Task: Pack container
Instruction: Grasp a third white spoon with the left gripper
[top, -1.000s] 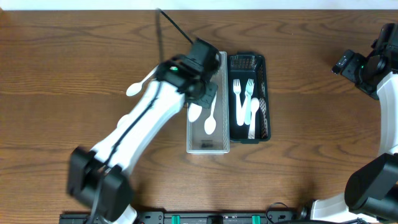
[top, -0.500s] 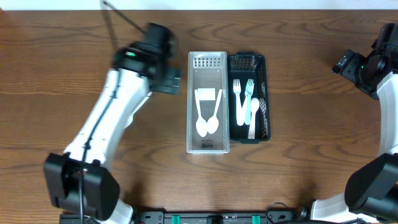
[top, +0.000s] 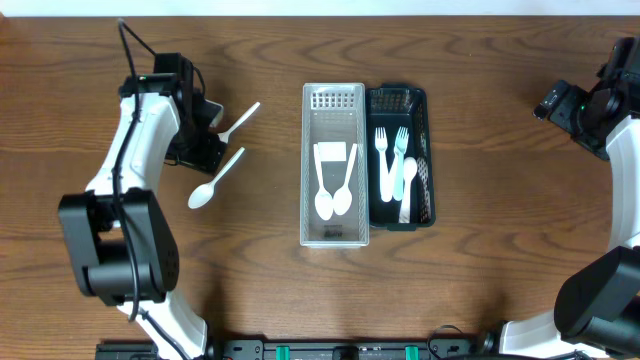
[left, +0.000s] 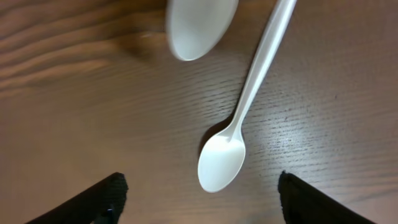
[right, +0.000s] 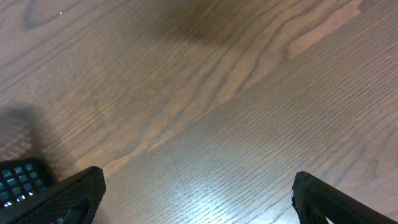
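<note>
Two loose white plastic spoons lie on the wood table, one (top: 241, 120) above the other (top: 215, 180). My left gripper (top: 210, 148) hovers open between them. In the left wrist view one spoon (left: 239, 121) lies just ahead of the open, empty left gripper (left: 202, 202), and a second spoon bowl (left: 199, 25) shows at the top. The clear container (top: 309, 200) holds two white spoons (top: 335, 195). Beside it the black container (top: 428, 150) holds white forks (top: 390, 150). My right gripper (right: 199, 205) is open and empty over bare wood at the far right.
The right arm (top: 600, 110) sits at the table's right edge, well away from the containers. A corner of the black container (right: 18, 180) shows in the right wrist view. Bare wood lies between the loose spoons and the clear container.
My left arm swung from over the clear container to the loose spoons at left. Its gripper opened, and a second spoon now lies in the clear container. The right arm stayed still.
</note>
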